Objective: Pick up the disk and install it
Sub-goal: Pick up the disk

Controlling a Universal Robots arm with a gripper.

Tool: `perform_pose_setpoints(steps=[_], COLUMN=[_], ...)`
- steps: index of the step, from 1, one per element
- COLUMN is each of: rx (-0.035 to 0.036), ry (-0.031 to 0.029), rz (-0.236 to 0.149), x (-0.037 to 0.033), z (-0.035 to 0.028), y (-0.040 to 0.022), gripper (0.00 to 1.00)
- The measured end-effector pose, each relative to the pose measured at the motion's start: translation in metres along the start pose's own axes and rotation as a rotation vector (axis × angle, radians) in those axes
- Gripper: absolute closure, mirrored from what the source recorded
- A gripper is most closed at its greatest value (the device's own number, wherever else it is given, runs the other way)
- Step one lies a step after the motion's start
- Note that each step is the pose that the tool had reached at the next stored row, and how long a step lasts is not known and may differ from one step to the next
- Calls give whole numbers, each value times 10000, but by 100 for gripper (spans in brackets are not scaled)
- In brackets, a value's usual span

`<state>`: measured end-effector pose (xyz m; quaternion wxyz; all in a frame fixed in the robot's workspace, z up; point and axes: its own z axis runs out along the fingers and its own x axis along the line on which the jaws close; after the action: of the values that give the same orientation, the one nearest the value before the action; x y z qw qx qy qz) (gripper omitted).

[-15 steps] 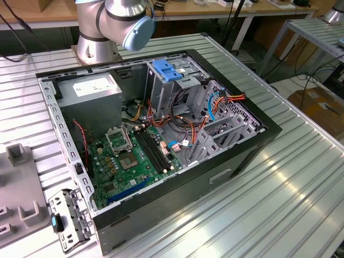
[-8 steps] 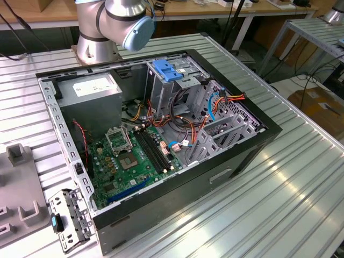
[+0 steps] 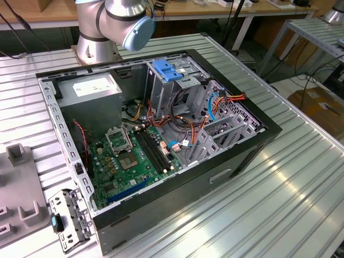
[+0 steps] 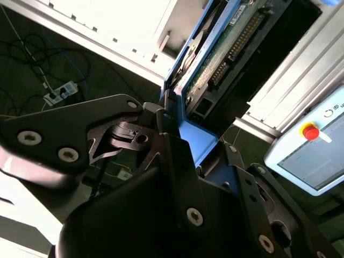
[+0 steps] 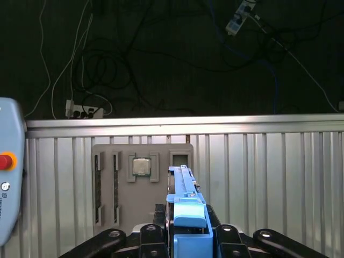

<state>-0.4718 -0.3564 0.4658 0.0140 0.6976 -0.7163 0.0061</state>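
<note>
Half done, I think: my gripper (image 5: 188, 239) is clamped tight on the disk (image 5: 185, 196), high above the bench (image 5: 269, 177). It is not inside the computer case (image 3: 177, 199) yet.

The table (image 3: 301, 177) is ribbed bare metal, bright and glossy. The computer case (image 3: 161, 215) is matt black paint outside and dull grey sheet metal within; its motherboard (image 3: 129, 161) is glossy green. The disk (image 4: 215, 59) shows a green circuit board edged in smooth blue plastic. The gripper (image 4: 174, 129) is matt black with silvery screws. Near the table's edge, the fixture tray (image 5: 140, 204) looks like matt grey plastic
</note>
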Motion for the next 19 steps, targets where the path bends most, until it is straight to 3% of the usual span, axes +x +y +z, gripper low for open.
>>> perform_pose_setpoints(steps=[19], rx=[-23], ry=[1], rz=[-1], x=[6], z=[-186], y=[1], gripper=[63])
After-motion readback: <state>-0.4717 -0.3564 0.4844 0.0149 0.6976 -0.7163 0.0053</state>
